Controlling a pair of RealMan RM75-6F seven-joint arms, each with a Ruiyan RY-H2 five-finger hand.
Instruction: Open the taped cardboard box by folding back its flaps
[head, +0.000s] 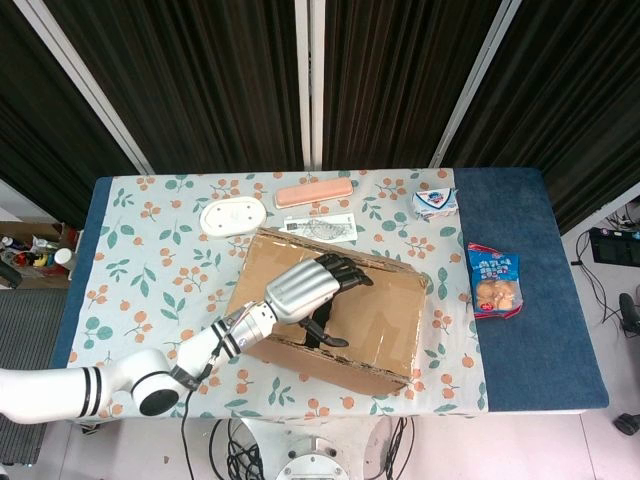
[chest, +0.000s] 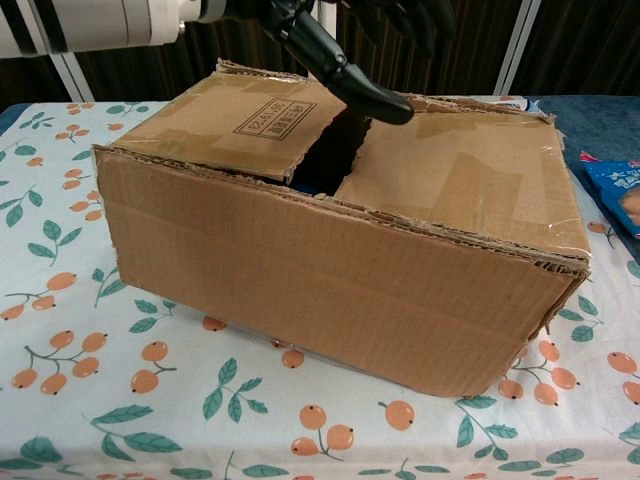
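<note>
A brown cardboard box with strips of tape sits in the middle of the table. Its two top flaps lie flat, with a dark gap between them. My left hand hovers above that gap, holding nothing, its fingers spread over the inner edge of the right flap and the thumb pointing down toward the opening. I see no contact with the cardboard. My right hand shows in neither view.
Behind the box lie a white oval dish, a pink bar, a flat printed packet and a small white-blue carton. A blue snack bag rests on the dark blue cloth at the right.
</note>
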